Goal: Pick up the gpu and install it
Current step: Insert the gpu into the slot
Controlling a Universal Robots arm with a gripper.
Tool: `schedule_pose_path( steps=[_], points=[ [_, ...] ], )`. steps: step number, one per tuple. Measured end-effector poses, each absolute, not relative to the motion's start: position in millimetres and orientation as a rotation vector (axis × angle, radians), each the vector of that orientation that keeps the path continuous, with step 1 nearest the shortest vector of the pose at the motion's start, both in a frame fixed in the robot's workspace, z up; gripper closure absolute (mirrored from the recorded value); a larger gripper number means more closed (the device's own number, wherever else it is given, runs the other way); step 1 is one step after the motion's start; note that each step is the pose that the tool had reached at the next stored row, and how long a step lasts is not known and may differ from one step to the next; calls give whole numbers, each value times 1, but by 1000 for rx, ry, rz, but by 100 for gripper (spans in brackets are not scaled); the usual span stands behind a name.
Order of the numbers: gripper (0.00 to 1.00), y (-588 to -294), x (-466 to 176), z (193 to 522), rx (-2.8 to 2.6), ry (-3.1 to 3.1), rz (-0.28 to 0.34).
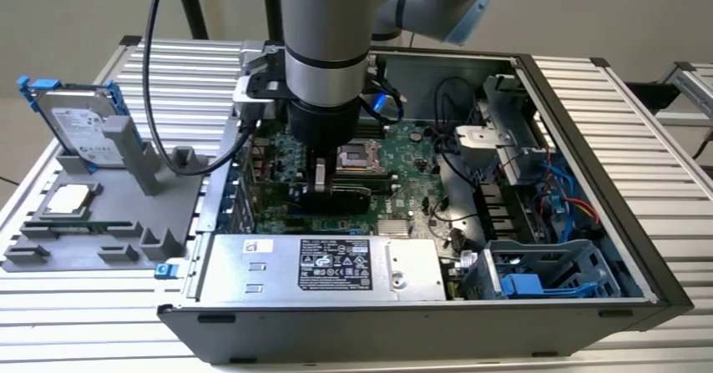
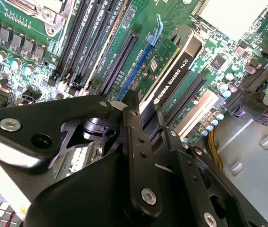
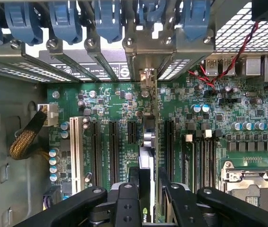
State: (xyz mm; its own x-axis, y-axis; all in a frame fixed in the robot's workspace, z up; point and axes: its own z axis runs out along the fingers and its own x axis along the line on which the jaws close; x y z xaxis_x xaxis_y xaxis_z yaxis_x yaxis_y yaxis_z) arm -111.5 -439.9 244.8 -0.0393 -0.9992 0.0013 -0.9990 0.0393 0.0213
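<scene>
Going left to right in the exterior view: over at 9 o'clock there's a grey plastic stand (image 1: 112,223) holding a silver hard drive (image 1: 80,127) with blue clips upright, and a small square silver chip (image 1: 69,199) lying flat below it. Then comes the open computer case (image 1: 579,248), sitting on a ribbed metal table (image 1: 624,98), with the arm coming straight down from 12 o'clock into the middle of it. The gripper (image 1: 326,183) has its jaws pinched on the top edge of the graphics card (image 1: 334,194), which stands on edge over the green motherboard (image 1: 418,143), right at the slots. In the second wrist view the card (image 2: 172,78) runs off toward 1 o'clock from the fingers (image 2: 136,137), black glossy shroud up, next to a blue slot. In the first wrist view its thin edge (image 3: 146,165) lines up toward the silver bracket openings at 12 o'clock. My guess on handling: it's stiff and light, but the board and its contacts are fragile, so a grip mid-length on the shroud edge seems right, and smooth plastic could slip. At 6 o'clock the power supply (image 1: 323,266) is a plain metal box, and a blue-tabbed drive cage (image 1: 546,277) sits at 4 o'clock.
</scene>
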Motion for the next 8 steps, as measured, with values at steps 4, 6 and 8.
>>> schedule_pose_path(
  steps=[4,6,8],
  points=[
    [0,-440,-111,245,2167,-2253,-22],
    [0,-440,-111,245,2167,-2253,-22],
    [0,-440,-111,250,2166,-2253,-23]
  ],
)
